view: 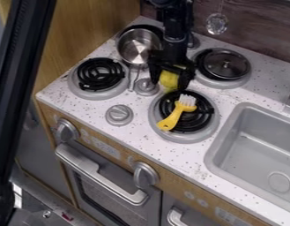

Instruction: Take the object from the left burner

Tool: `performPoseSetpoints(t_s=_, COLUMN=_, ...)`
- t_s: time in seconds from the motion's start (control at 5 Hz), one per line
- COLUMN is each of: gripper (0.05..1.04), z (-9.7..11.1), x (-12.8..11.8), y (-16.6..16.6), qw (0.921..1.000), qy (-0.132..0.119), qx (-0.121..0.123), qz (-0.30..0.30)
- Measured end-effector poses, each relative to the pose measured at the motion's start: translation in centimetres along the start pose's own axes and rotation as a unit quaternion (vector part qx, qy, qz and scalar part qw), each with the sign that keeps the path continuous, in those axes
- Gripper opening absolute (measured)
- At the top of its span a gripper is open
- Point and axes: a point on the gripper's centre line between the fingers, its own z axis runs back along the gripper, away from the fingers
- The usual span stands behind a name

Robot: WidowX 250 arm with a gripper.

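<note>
Yellow shows between the jaws of the gripper (170, 84), which look clenched on a small object (169, 79); the jaws cover much of it, so its full shape is hard to make out. Gripper and object hang around the middle of the four burners, off the left front burner (100, 76) near the bench's (64, 94) left corner. How high they are, I cannot tell.

On the front burner (210, 117) nearer the sink lies a yellow-handled brush (174, 115), pale bristles toward the back edge. A metal pot (137, 46) sits at the back left burner, which it and the arm partly hide; its handle points toward the front edge. At the back right burner is a round lid (227, 64); what it covers is unclear. The sink (247, 148) is cut off at the right, and the oven door (102, 194) at the bottom.
</note>
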Motion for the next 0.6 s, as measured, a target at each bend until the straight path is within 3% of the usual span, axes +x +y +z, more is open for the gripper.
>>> performPoseSetpoints(t_s=0.2, gripper=0.999, z=2.83, x=-0.35, y=0.01, qw=1.0000, qy=0.002, qx=-0.001, qz=0.006)
performPoseSetpoints(t_s=0.4, gripper=0.999, z=3.53, x=-0.87, y=-0.54, qw=0.9998, qy=0.010, qx=-0.018, qz=0.007)
performPoseSetpoints(t_s=0.6, gripper=0.999, z=3.44, x=-1.12, y=-0.48, qw=0.9996, qy=0.018, qx=-0.018, qz=0.007)
